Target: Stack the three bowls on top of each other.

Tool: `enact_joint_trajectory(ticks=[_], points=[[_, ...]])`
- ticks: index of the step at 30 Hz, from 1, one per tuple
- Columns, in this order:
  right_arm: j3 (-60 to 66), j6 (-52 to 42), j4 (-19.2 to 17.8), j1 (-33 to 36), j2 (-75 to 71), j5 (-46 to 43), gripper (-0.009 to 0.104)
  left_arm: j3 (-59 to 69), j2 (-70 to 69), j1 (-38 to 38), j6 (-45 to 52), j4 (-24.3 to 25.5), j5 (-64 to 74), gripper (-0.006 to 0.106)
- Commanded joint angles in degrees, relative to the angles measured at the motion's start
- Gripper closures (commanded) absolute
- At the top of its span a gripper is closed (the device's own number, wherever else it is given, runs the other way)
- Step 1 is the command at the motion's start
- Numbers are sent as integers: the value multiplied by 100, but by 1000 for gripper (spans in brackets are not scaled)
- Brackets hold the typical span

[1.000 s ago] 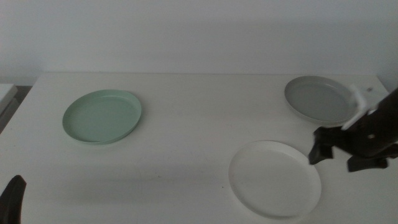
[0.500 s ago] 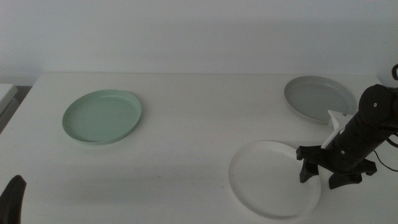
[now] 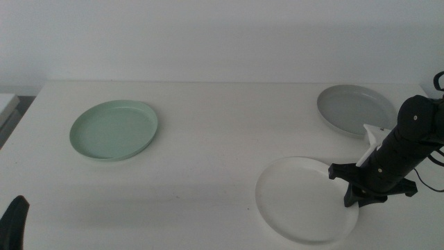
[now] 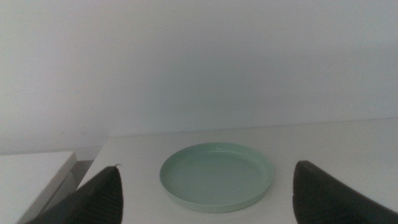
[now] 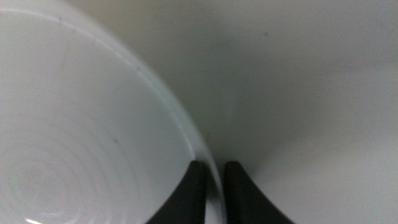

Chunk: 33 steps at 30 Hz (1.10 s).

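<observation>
The white bowl [image 3: 298, 201] lies at the front right of the table. My right gripper [image 3: 349, 187] is down at its right rim. In the right wrist view the two jaws of the right gripper [image 5: 214, 186] stand close together with the white bowl's [image 5: 81, 137] rim pinched between them. The grey bowl [image 3: 354, 110] lies behind it at the back right. The mint green bowl [image 3: 113, 130] lies at the left, also seen in the left wrist view [image 4: 216, 176]. My left gripper [image 3: 14, 222] waits open at the front left edge, well short of the green bowl.
The white table [image 3: 208, 160] ends at a pale wall behind. A lower white surface [image 4: 31, 174] stands off the table's left edge. A cable [image 3: 438, 80] shows at the right edge.
My right gripper has moved left and down onto the white bowl's right rim, and its jaws have come together on the rim. The bowls and left arm have not moved.
</observation>
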Motion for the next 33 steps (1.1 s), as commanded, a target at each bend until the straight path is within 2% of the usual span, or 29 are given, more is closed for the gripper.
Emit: enact_joint_trajectory(ticks=[1, 4, 11, 17, 33], points=[[38, 5, -149, 3, 119, 41, 90, -3, -23, -22, 5, -13, -81, 7], [38, -10, -173, 3, 77, 89, 98, -3, -23, -22, 5, -13, -81, 7], [-164, 162, -128, 3, -407, 212, 98, -3, -23, -22, 5, -13, -81, 7], [-1105, 249, -70, 150, -464, 685, 98, -3, -23, -22, 5, -13, -81, 7], [-2355, 264, 310, 755, 714, 585, 97, -3, -23, -22, 5, -13, -81, 7]])
